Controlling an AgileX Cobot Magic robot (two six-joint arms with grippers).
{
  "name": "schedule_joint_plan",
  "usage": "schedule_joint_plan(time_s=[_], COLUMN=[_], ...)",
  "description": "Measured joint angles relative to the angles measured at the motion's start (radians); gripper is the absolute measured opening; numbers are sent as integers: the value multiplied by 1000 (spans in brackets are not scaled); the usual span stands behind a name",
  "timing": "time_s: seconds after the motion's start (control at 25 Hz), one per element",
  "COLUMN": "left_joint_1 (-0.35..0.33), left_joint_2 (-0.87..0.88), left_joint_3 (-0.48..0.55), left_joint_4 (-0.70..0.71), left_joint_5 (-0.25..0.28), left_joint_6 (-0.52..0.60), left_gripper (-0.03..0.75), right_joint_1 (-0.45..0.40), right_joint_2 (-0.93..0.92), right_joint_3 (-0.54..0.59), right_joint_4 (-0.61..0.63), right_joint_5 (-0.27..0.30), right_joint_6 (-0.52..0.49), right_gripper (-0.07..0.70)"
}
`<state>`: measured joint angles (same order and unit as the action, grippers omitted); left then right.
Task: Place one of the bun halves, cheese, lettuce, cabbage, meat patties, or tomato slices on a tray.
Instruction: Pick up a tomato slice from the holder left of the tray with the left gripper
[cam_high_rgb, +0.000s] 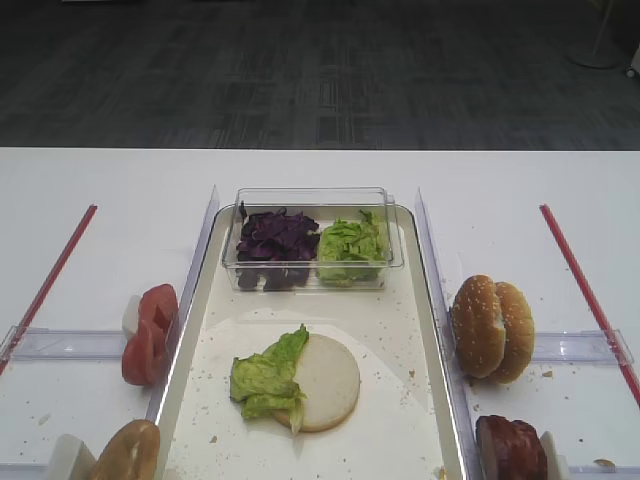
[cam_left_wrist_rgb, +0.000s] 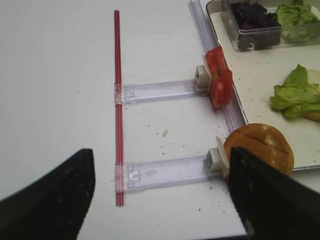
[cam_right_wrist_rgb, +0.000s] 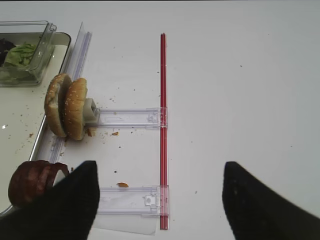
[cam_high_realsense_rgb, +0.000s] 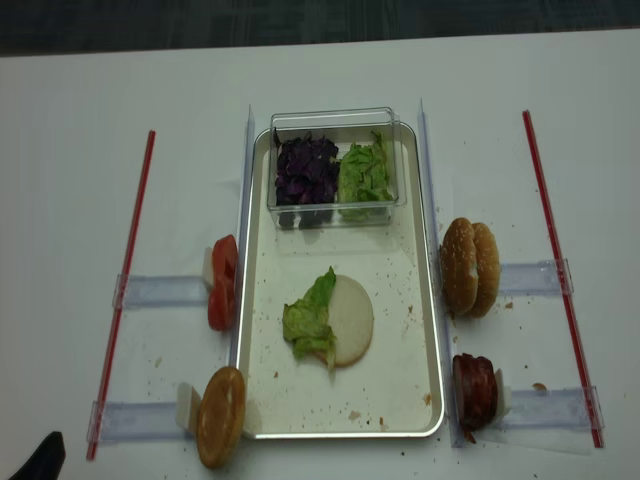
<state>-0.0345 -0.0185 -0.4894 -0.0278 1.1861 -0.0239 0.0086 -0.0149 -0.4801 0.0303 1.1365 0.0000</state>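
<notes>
centre of tray (cam_high_realsense_rgb: 420, 300): bun half (cam_high_realsense_rgb: 350, 320) cut-face up, lettuce leaf (cam_high_realsense_rgb: 308, 318) on it. both grippers, left (cam_left_wrist_rgb: 160, 190) and right (cam_right_wrist_rgb: 157, 200), spread wide, empty. next layer likely: patty (cam_high_realsense_rgb: 474, 390), lower right.

Little of the robot shows. The right pincer (cam_right_wrist_rgb: 160, 200) appears as two broad matte black fingers (cam_right_wrist_rgb: 60, 210), smooth and rounded at the tips, without visible screws, cables or markings. The left pincer (cam_left_wrist_rgb: 160, 195) looks the same: two dark, blurred, wedge-shaped fingers (cam_left_wrist_rgb: 50, 200). In the overhead view only one small black tip (cam_high_realsense_rgb: 45, 452) shows.
</notes>
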Motion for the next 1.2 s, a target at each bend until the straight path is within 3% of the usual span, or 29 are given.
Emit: schedule_joint_plan(time_s=[0.36,1.0,1.12,1.2], left_joint_1=[0,0,0,0], left_joint_2=[0,0,26,96], left_joint_3=[0,0,-13,-30], left_joint_4=[0,0,-2,-8], left_joint_5=[0,-2,-33,-87], left_joint_6=[0,0,0,10], left_gripper=[509,509,510,509], right_joint_1=[0,0,0,0], right_joint_2=[0,0,0,0], right_joint_3=[0,0,0,0], right_joint_4=[0,0,0,0], right_joint_5=[0,0,0,0], right_joint_6=[0,0,0,0], right_gripper=[526,426,416,404])
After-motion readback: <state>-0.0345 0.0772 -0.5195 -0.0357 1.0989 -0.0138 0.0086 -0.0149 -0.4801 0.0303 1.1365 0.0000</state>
